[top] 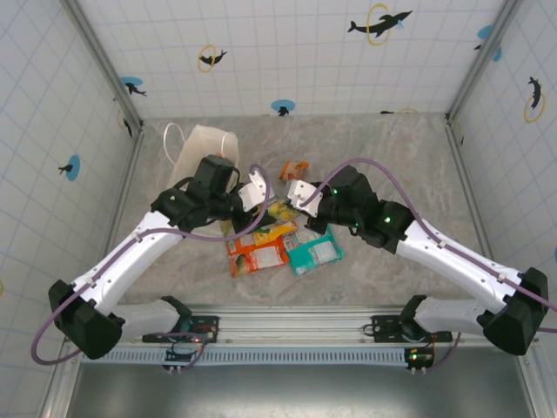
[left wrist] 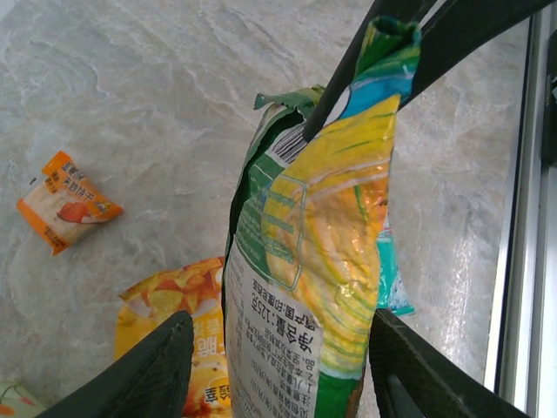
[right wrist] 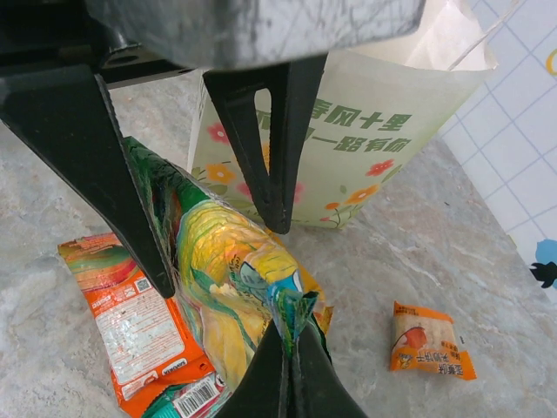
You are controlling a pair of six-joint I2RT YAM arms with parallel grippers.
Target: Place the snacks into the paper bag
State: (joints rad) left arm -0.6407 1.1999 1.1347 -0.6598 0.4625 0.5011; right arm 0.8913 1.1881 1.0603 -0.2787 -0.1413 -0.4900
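The right gripper [right wrist: 290, 335] pinches a yellow-green snack packet [right wrist: 222, 261] by its top corner; the left gripper [left wrist: 278, 326] straddles it, fingers apart; paper bag [right wrist: 374, 148] behind.

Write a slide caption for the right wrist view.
Right gripper pinches the corner of a yellow-green packet, left gripper open around it, paper bag upright behind.

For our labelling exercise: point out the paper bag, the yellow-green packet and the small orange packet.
paper bag [right wrist: 383, 148], right wrist view, printed side.
yellow-green packet [left wrist: 322, 261], left wrist view, front middle.
small orange packet [right wrist: 432, 341], right wrist view, centre.
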